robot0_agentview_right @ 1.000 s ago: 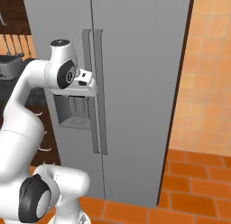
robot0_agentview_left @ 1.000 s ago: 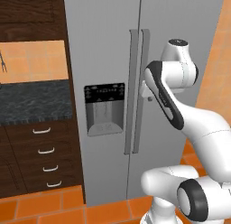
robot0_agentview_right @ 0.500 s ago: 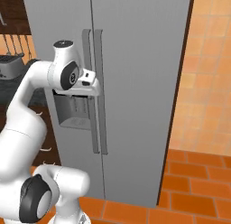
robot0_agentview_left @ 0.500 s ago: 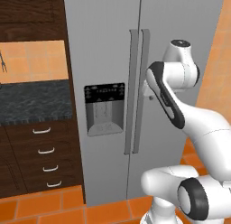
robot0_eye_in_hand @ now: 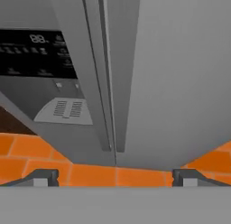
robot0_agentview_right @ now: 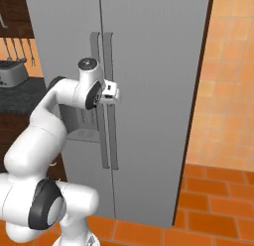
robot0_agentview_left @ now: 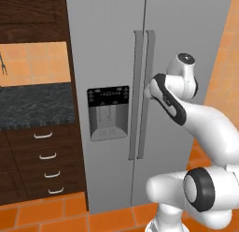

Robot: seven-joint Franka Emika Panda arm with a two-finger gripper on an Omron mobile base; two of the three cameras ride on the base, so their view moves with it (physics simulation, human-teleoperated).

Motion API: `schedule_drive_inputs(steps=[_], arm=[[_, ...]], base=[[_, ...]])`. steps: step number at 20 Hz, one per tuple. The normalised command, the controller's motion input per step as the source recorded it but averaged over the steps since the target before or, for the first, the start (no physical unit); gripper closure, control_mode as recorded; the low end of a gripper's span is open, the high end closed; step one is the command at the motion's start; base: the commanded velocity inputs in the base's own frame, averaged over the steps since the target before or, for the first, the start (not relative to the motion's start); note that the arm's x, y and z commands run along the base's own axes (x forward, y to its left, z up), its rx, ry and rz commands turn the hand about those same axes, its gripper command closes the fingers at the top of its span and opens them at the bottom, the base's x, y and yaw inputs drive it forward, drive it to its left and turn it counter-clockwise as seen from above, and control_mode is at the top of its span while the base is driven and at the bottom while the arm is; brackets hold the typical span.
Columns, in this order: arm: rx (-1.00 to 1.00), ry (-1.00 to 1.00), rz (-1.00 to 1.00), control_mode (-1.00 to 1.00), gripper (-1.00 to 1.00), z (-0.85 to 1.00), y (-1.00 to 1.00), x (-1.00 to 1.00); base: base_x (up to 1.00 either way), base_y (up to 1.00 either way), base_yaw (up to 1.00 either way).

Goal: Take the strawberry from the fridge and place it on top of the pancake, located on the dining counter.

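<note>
Grey fridge [robot0_agentview_left: 112, 48] doors closed | claw [robot0_eye_in_hand: 115, 175] apart, facing its handles [robot0_eye_in_hand: 106, 83]

fridge: the grey fridge [robot0_agentview_left: 112, 53] stands before me with both doors shut, its two long vertical handles [robot0_agentview_left: 141, 95] side by side at the middle seam.
dispenser: a black-panelled water dispenser [robot0_agentview_left: 108, 112] sits in the left door.
my arm: my wrist reaches up to the right handle; my fingers are open in front of it.
left side: dark drawers [robot0_agentview_left: 44, 163] under a black countertop [robot0_agentview_left: 35, 105].
floor: orange tiles [robot0_agentview_left: 56, 217].
</note>
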Motion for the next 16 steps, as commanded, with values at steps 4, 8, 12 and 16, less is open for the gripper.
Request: schedule_drive_inputs(steps=[4, 8, 12, 16], arm=[[0.01, -0.05, 0.00, -1.00, -1.00, -0.04, 0.00, 0.94], [0.00, 0.00, 0.00, -1.00, -1.00, -0.01, 0.00, 0.68], [0.00, -0.01, 0.00, -1.00, -1.00, -0.04, -0.10, 0.59], [0.00, -0.07, 0.00, -1.00, -1.00, -0.21, -0.04, 0.34]], base=[[0.00, 0.00, 0.00], [0.00, 0.00, 0.00], [0.00, 0.00, 0.00], [0.00, 0.00, 0.00]])
